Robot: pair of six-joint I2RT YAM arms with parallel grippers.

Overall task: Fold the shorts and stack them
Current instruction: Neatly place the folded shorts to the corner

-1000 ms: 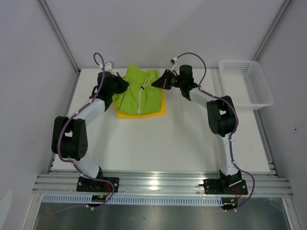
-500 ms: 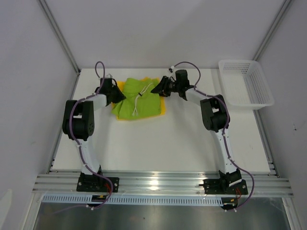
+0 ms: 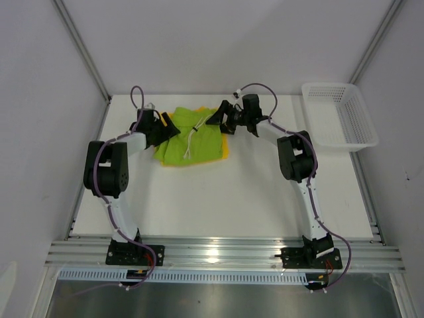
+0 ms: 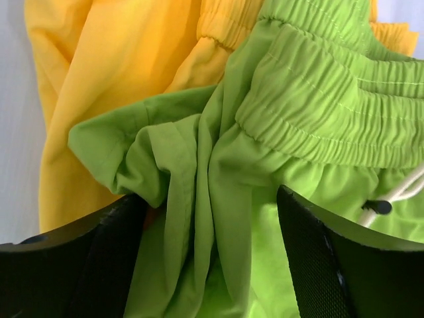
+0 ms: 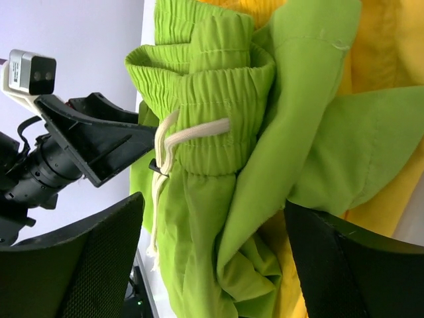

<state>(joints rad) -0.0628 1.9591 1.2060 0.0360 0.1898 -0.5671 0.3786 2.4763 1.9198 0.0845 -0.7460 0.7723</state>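
The lime green shorts point(image 3: 192, 136) lie folded on top of the yellow shorts point(image 3: 226, 150) at the back of the table, white drawstring point(image 3: 191, 139) across them. My left gripper point(image 3: 167, 126) sits at their left edge and is open. In the left wrist view, bunched folds of the green shorts point(image 4: 311, 112) lie loose between its fingers point(image 4: 344, 265), and the yellow shorts point(image 4: 119, 66) show beneath. My right gripper point(image 3: 218, 120) is open at the right edge, straddling the green shorts point(image 5: 218, 132) above the yellow shorts point(image 5: 391, 59).
A white mesh basket point(image 3: 341, 112) stands at the back right corner of the table. Grey walls close in the back and both sides. The left gripper point(image 5: 86, 146) shows in the right wrist view, just across the shorts.
Both grippers lowered the green shorts onto the yellow pair, then opened their jaws and let the fabric go. The left arm's elbow has moved in from the left edge.
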